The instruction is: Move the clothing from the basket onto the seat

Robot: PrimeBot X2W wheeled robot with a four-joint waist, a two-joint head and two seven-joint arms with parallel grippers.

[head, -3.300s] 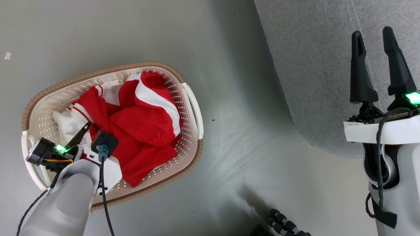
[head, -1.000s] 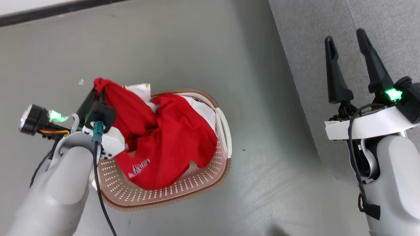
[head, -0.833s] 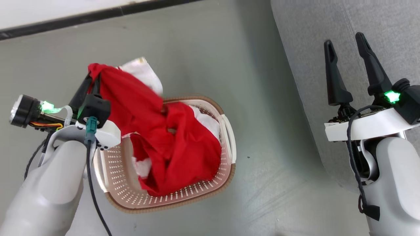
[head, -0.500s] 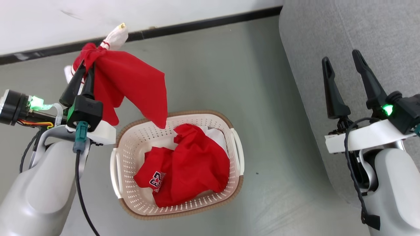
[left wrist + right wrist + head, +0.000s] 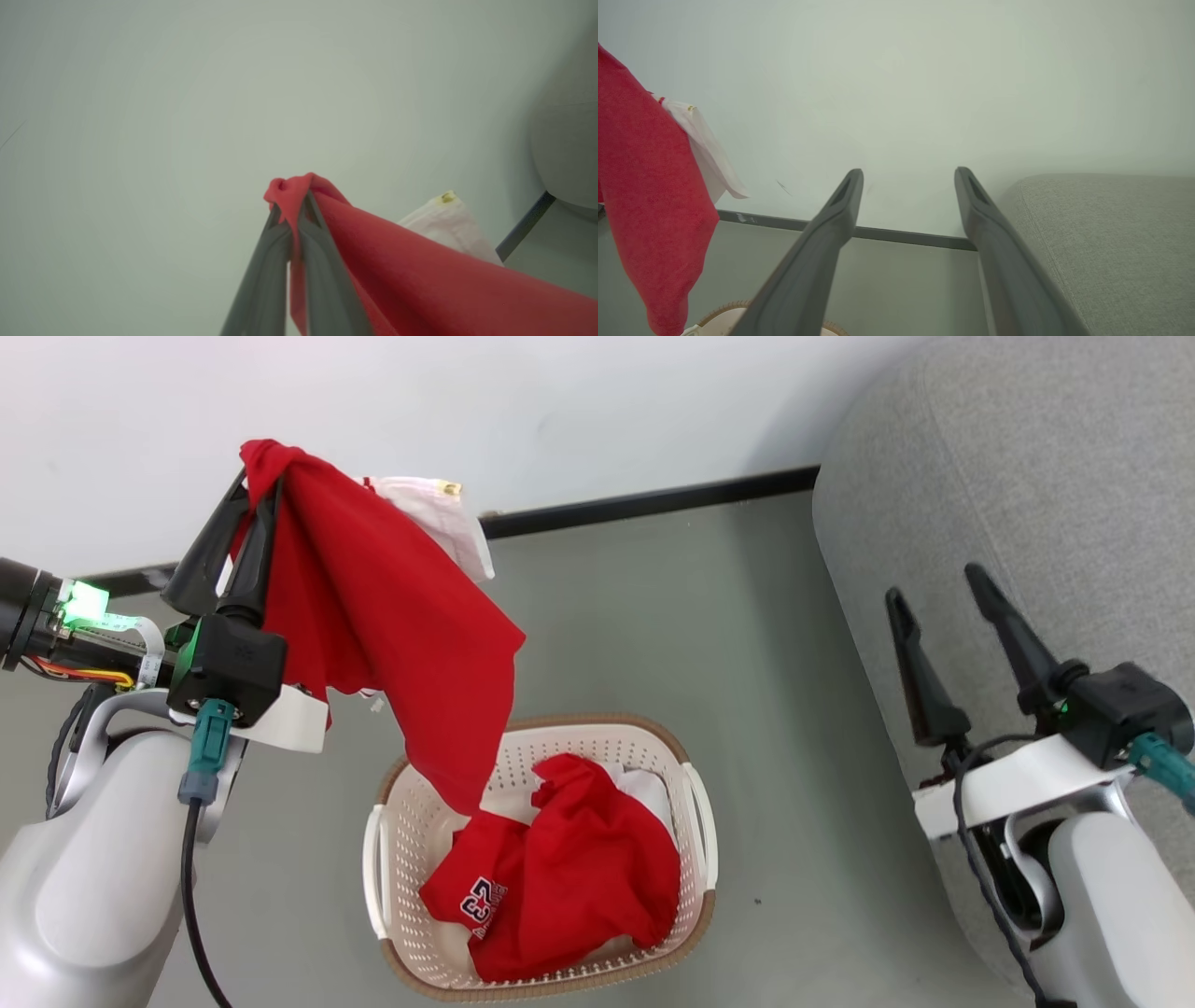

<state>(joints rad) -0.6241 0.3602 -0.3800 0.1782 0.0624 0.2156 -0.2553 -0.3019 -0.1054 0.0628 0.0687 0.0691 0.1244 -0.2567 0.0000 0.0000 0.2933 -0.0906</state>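
Observation:
My left gripper point(image 5: 257, 476) is shut on a red garment point(image 5: 392, 625) with a white panel, held high above the floor at the left. The cloth hangs down to the cream basket point(image 5: 397, 803) with its brown rim. More red clothing point(image 5: 579, 877), one piece with dark number print, lies inside the basket. In the left wrist view the fingers point(image 5: 261, 275) pinch a red bunch of the garment point(image 5: 420, 280). My right gripper point(image 5: 938, 583) stands open and empty in front of the grey seat point(image 5: 1027, 476). The right wrist view shows its gripper point(image 5: 908, 175) open, the hanging garment point(image 5: 640, 186) at the left and the seat point(image 5: 1111, 233) at the right.
A white wall point(image 5: 560, 411) with a dark baseboard point(image 5: 653, 504) runs behind the basket. Grey floor point(image 5: 728, 663) lies between basket and seat.
My left gripper took hold of a red garment in the basket and lifted it clear. The head camera tilted up, bringing the wall into view. The right gripper stayed open.

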